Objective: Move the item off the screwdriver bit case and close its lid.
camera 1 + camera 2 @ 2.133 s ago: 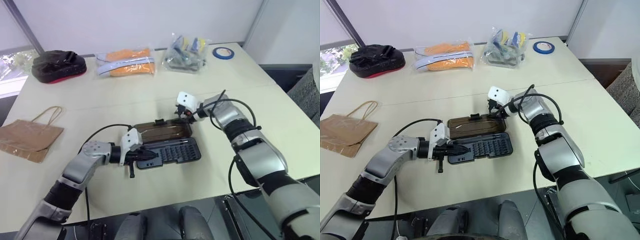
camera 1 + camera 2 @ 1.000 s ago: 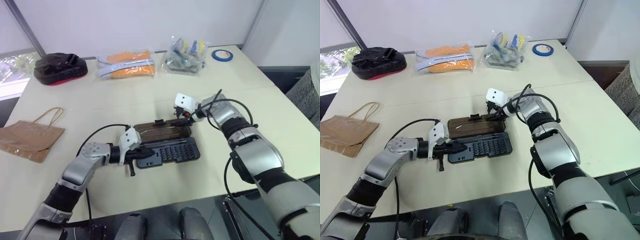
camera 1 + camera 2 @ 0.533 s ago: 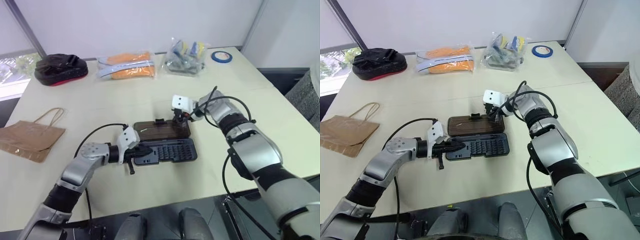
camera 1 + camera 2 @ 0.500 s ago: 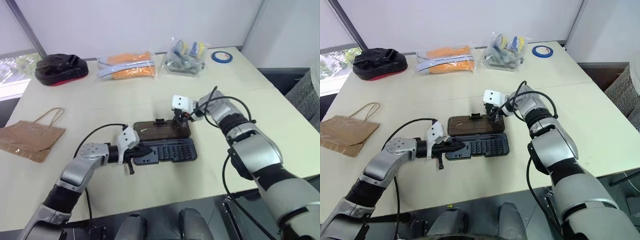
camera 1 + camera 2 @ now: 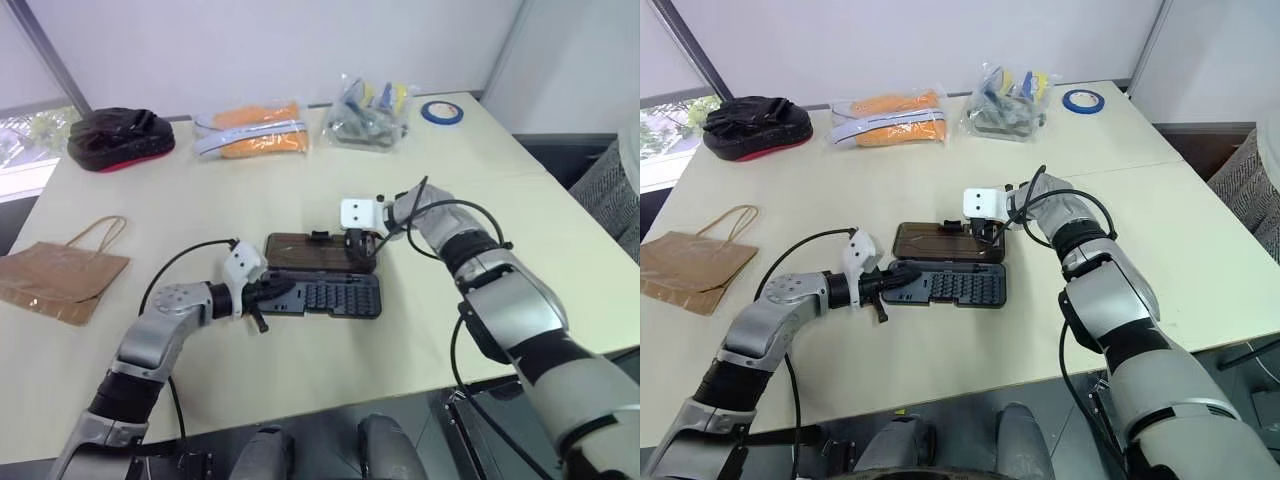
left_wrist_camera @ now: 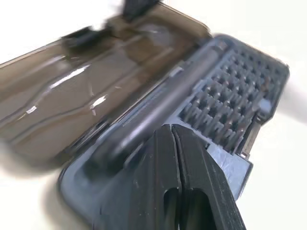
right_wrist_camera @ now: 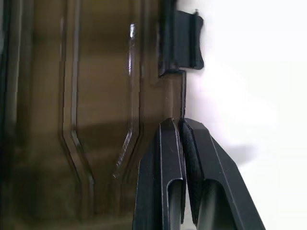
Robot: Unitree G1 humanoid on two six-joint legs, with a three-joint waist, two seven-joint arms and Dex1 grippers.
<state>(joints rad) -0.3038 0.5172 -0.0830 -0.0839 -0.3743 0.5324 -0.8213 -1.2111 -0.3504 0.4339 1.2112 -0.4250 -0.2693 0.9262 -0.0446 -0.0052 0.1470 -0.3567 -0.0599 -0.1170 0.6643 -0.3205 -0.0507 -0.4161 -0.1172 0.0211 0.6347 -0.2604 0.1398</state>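
L arm [image 5: 150,345]: silver-grey shells, black joints, black cable looped over forearm | R arm [image 5: 500,300]: same silver/black, black cable loops at wrist & elbow | white boxy wrist module on each | fingers [image 6: 180,163]: black, 2 per gripper

We see the slim dark grey plastic bit case [image 5: 325,296] w/ its translucent smoky-brown lid [image 5: 318,251] now shifted left and swung round vs. a sec ago, its right end now nearer. Left gripper [image 5: 262,297], still pinched shut, slid left along w/ it. Right gripper [image 5: 358,244] has gone from part-open to pinched together at the lid's far edge, right of the black latch tab [image 7: 184,44].
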